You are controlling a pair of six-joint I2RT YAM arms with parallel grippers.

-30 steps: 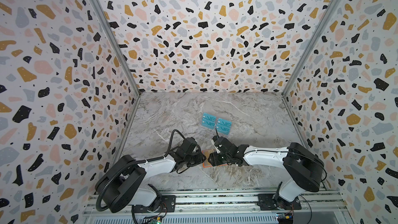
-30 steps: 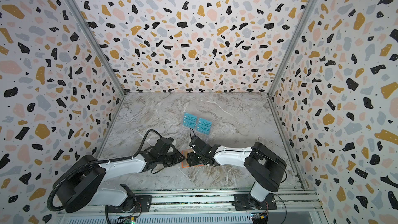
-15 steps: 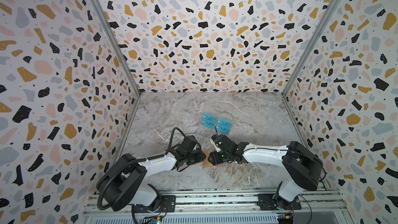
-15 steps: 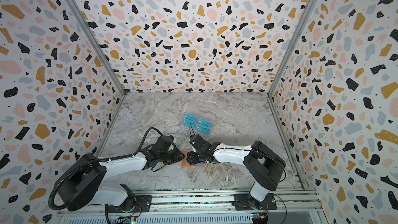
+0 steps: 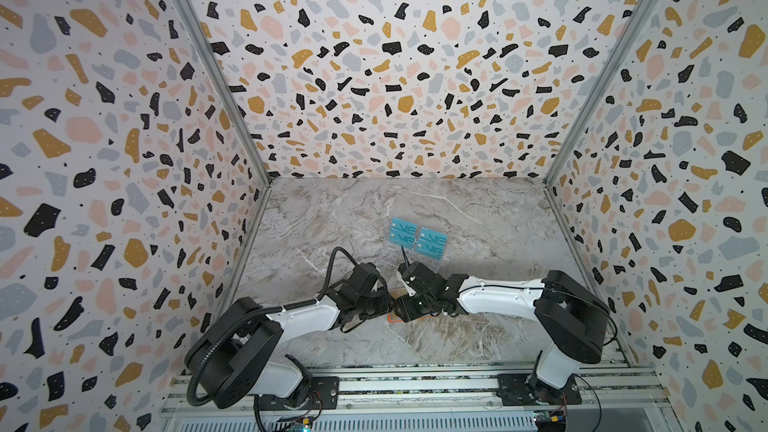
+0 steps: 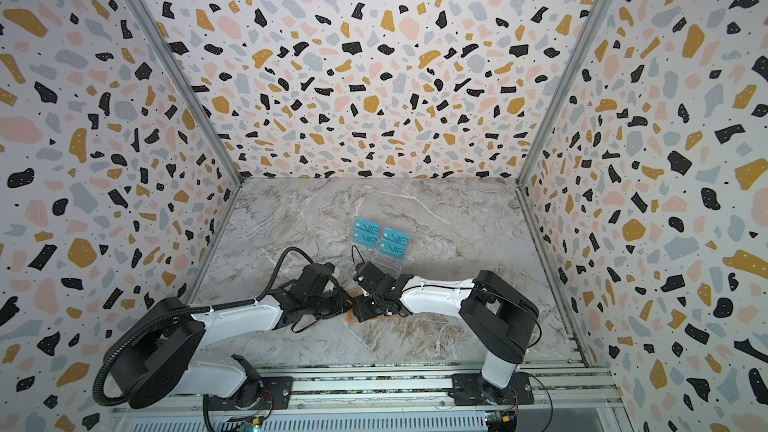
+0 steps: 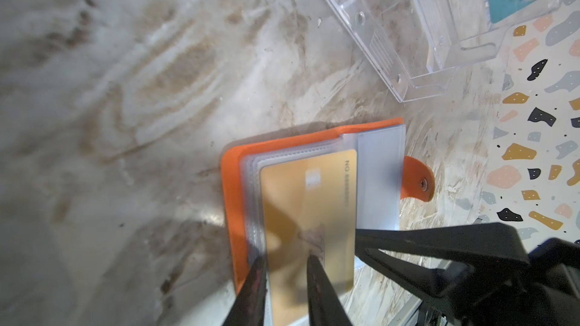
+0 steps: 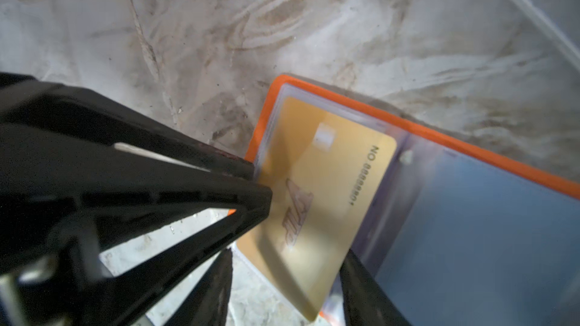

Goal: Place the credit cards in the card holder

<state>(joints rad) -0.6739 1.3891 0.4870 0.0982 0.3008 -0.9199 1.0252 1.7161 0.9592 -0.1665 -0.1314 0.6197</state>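
The orange card holder (image 7: pixel 232 183) (image 8: pixel 470 150) lies open on the marble floor, mostly hidden under both grippers in both top views (image 5: pixel 392 317) (image 6: pixel 351 317). A gold credit card (image 7: pixel 314 202) (image 8: pixel 329 183) sits partly in a clear sleeve, its near end sticking out past the holder. My right gripper (image 8: pixel 290 250) (image 5: pixel 405 309) is partly open across that end. My left gripper (image 7: pixel 287 258) (image 5: pixel 388 305) has its jaws slightly apart, one tip on the card near its logo, the other at the sleeves' edge. Teal VIP credit cards (image 5: pixel 419 238) (image 6: pixel 382 238) stand farther back.
A clear acrylic stand (image 7: pixel 408 42) (image 8: pixel 549 10) holding the teal cards is close behind the holder. The holder's snap tab (image 7: pixel 419 180) sticks out on the side toward the patterned wall. Terrazzo walls enclose the floor on three sides.
My right gripper has edged slightly toward the left gripper and its jaws have narrowed around the gold card. The left arm has barely moved.
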